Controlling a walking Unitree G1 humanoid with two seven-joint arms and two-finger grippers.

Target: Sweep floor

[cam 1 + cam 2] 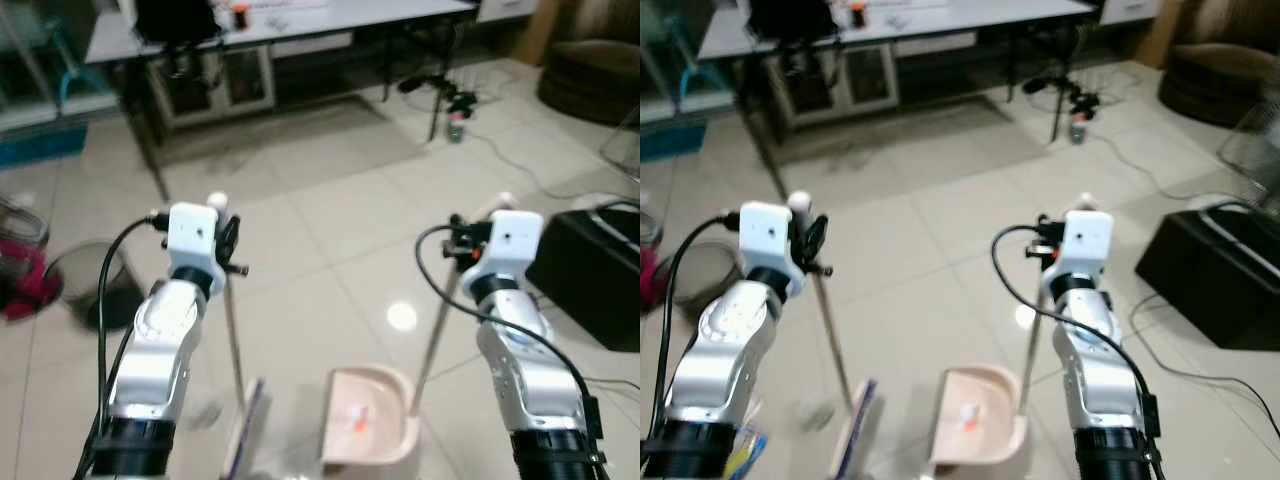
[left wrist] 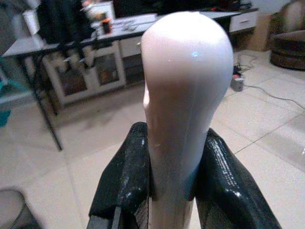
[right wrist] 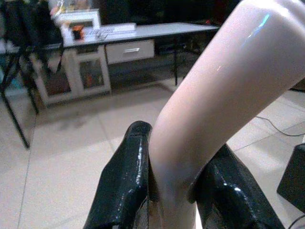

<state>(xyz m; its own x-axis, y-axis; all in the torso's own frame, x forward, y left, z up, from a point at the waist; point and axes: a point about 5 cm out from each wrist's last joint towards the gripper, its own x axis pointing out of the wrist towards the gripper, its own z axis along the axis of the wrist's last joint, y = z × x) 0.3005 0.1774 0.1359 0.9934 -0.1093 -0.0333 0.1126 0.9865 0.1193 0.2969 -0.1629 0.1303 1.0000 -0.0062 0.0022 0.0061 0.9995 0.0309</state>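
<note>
While both arms were raised before the robot, the left claw [image 2: 171, 186] was seen clamped on the rounded top of the broom handle [image 2: 183, 95], its two black fingers [image 2: 125, 181] pressed against either side of the pale shaft. The right claw [image 3: 174, 186] was likewise closed on the dustpan handle [image 3: 224, 95], which leaned out at a tilt from between the fingers. From the left claw the thin broom shaft ran down to the broom head [image 1: 246, 430] on the tiled floor [image 1: 320, 230]. Just beside it, to the right, the pale dustpan [image 1: 370, 420] rested on the floor, with a small orange scrap [image 1: 358, 418] lying inside it. Farther off, a long grey worktop [image 1: 300, 25] stood across the room, and a black box [image 1: 595, 275] sat on the floor at the right.
</note>
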